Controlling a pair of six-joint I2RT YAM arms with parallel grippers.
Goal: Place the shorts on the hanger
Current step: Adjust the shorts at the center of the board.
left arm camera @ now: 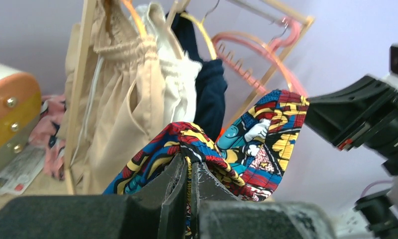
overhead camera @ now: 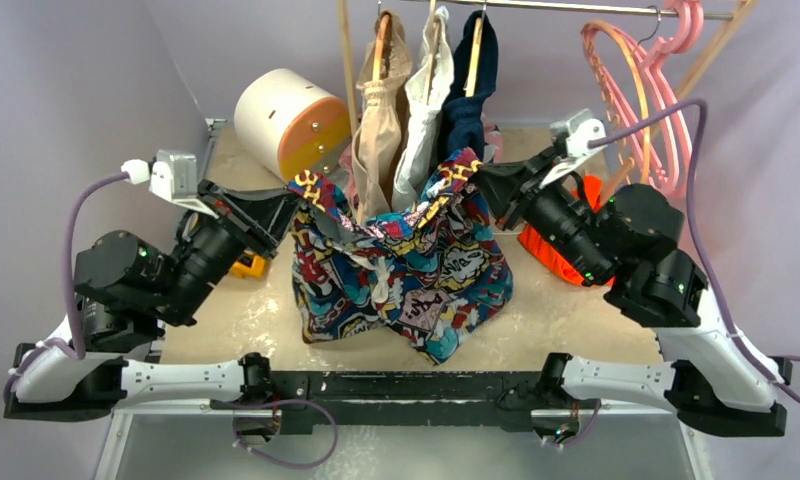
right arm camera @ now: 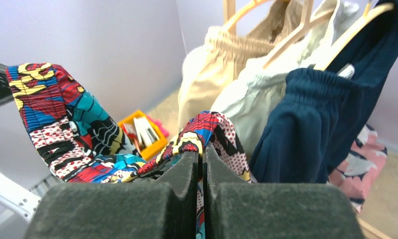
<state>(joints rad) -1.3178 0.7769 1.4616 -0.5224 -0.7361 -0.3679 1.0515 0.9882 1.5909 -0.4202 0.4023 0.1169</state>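
Observation:
The comic-print shorts (overhead camera: 406, 270) hang spread between my two grippers, above the table. My left gripper (overhead camera: 301, 195) is shut on the left end of the waistband, and the left wrist view shows its jaws (left arm camera: 189, 159) pinching the fabric (left arm camera: 266, 129). My right gripper (overhead camera: 473, 180) is shut on the right end, its jaws (right arm camera: 201, 149) pinching the fabric (right arm camera: 52, 114). The white drawstring (overhead camera: 379, 285) dangles at the front. The peach-orange hanger (overhead camera: 604, 75) hangs on the rail at the back right, apart from the shorts. It also shows in the left wrist view (left arm camera: 247, 55).
Beige (overhead camera: 381, 120), white (overhead camera: 424, 100) and navy (overhead camera: 471, 100) garments hang on wooden hangers right behind the shorts. Pink hangers (overhead camera: 676, 100) hang at far right. A white-and-orange drum (overhead camera: 286, 120), a yellow box (overhead camera: 248, 265) and an orange garment (overhead camera: 546, 250) lie on the table.

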